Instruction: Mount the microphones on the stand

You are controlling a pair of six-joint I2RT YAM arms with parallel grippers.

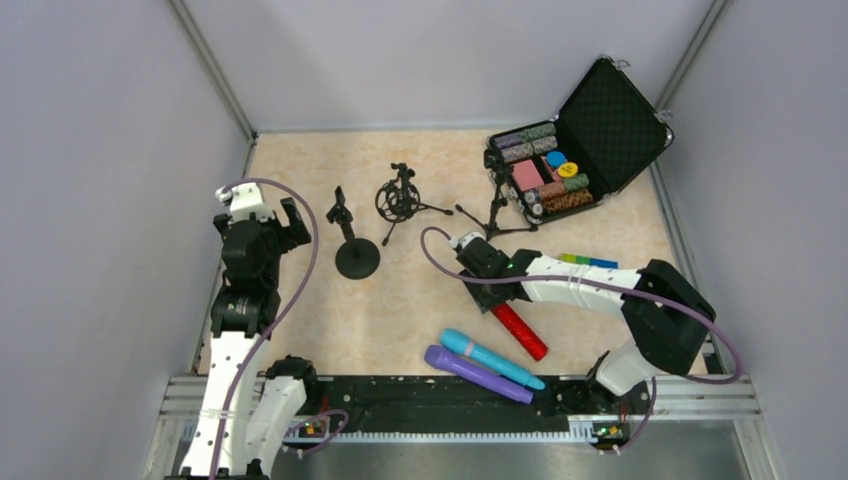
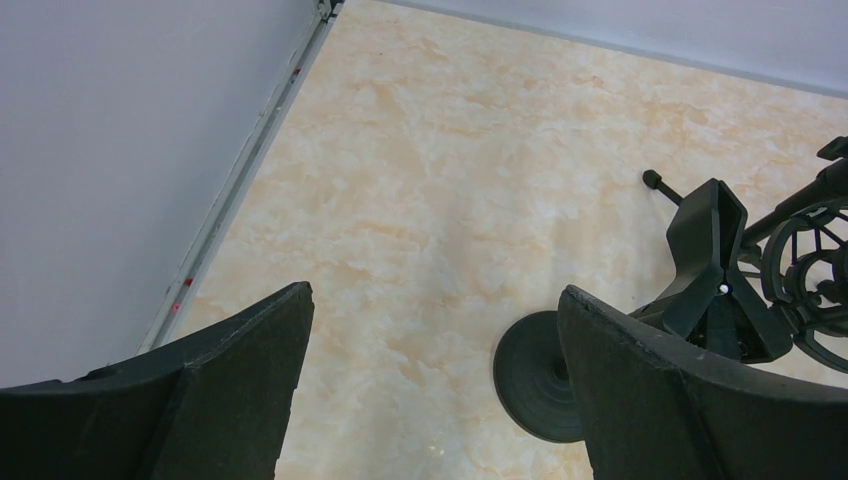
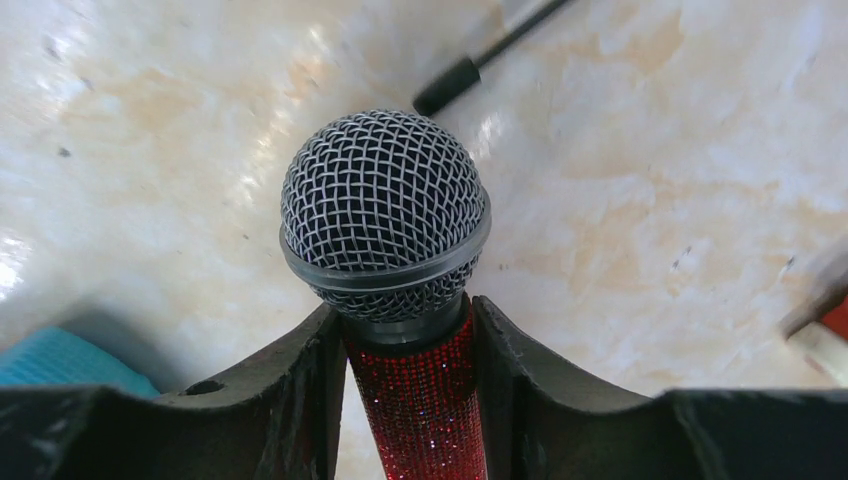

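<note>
Fingers of the right gripper (image 3: 410, 372) press on both sides of the glittery red microphone (image 3: 385, 205), clamped on its sparkling handle just below the silver mesh head. From above, this gripper (image 1: 497, 293) sits right of centre, with the red handle slanting out toward the lower right. Whether it touches the table (image 1: 300, 170) I cannot tell. Just below it, the light blue microphone (image 1: 490, 358) and the purple microphone (image 1: 475, 372) lie side by side, touching, near the bottom edge. The left gripper (image 2: 430, 400) hangs at the left with its fingers wide apart, holding nothing, just beside the round-base stand (image 1: 355, 255) and its clip. Further right are the shock-mount tripod stand (image 1: 400, 200) and another tripod stand (image 1: 495, 212) beside the open case (image 1: 610, 120).
</note>
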